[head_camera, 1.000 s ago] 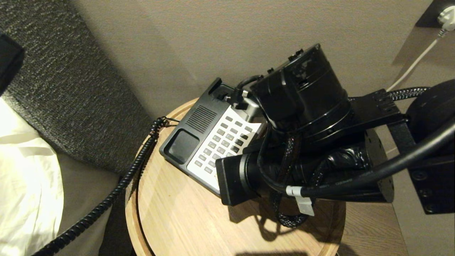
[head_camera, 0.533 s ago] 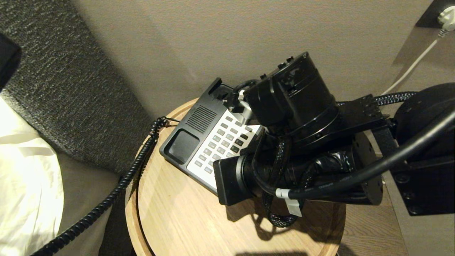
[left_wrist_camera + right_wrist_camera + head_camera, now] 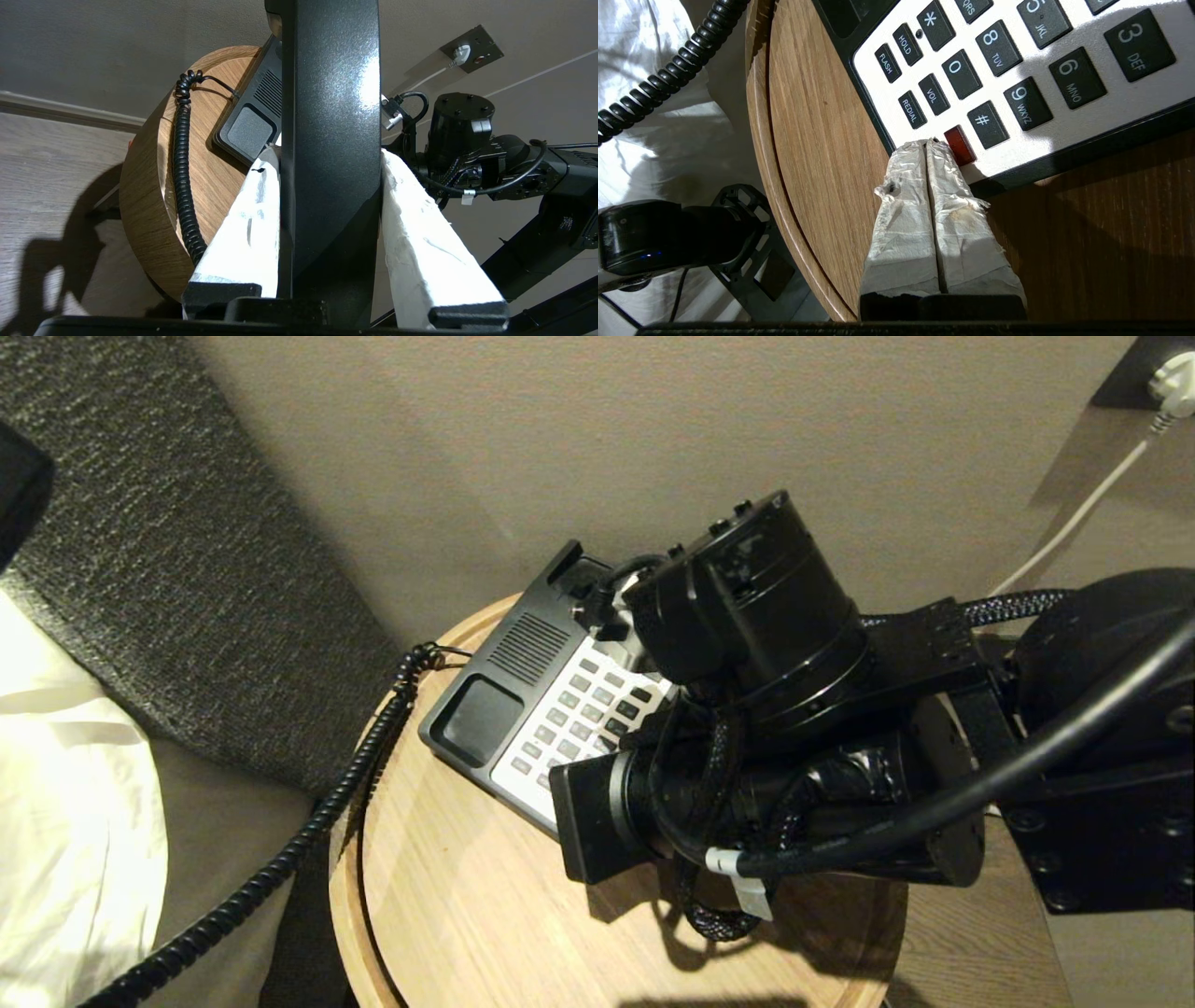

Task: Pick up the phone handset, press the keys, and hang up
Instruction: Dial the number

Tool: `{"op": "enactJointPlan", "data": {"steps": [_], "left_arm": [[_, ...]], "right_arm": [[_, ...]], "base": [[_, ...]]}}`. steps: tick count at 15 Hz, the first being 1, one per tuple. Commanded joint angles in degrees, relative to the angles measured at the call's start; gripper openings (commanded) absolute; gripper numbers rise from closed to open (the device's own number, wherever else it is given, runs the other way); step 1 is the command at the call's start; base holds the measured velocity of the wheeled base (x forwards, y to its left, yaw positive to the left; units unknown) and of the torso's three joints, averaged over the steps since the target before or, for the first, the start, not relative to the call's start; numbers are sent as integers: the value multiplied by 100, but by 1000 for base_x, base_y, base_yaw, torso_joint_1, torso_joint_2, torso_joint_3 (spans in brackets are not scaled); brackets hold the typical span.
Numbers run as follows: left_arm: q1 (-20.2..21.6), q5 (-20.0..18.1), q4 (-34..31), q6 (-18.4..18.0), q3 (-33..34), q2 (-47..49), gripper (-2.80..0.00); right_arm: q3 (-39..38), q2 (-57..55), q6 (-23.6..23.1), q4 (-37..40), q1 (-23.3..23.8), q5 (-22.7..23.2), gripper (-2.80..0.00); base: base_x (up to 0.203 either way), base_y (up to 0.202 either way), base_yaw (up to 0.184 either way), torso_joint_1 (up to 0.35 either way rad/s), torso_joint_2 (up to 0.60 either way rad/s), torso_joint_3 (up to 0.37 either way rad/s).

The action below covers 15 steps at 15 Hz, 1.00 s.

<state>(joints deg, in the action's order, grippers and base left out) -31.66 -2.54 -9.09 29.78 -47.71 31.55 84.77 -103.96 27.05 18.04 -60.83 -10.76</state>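
Head view: one phone base (image 3: pixel 523 700) on one round wooden bench (image 3: pixel 485 915); the right arm (image 3: pixel 775 728) covers part of the keys (image 3: pixel 583 709). One coiled cord (image 3: pixel 280 868) runs off the bench.

Left wrist view: left hand (image 3: pixel 329 154) pinches the handset (image 3: pixel 331 116) between two white fingers.

Right wrist view: right hand (image 3: pixel 930 143), fingers pressed together, tips at the red key (image 3: pixel 959 144). Ahead: "REDIAL", "VOL", "FLASH", "HOLD", "#", "9 WXYZ".

Your right tool (image 3: pixel 928 144) sits w/ tips at the keys (image 3: pixel 994 60), just beside the red button (image 3: pixel 959 143); phone base (image 3: pixel 485 709) on the surface (image 3: pixel 467 915); cord (image 3: pixel 308 831) trails off the surface edge past it.
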Motion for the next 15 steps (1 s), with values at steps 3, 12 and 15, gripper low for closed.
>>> {"op": "enactJointPlan", "data": {"steps": [3, 12, 15], "left_arm": [[2, -10, -5, 20, 17, 0, -280], [2, -44, 64, -328, 295, 146, -280], [2, -48, 97, -1460, 474, 467, -280]], "right_arm": [[54, -9, -21, 6, -7, -31, -280], [306, 709, 108, 31, 21, -344, -280], [273, 1123, 124, 24, 188, -783, -280]], "base": [[0, 0, 0, 0, 0, 0], [0, 0, 0, 0, 0, 0], [0, 0, 0, 0, 0, 0]]}}
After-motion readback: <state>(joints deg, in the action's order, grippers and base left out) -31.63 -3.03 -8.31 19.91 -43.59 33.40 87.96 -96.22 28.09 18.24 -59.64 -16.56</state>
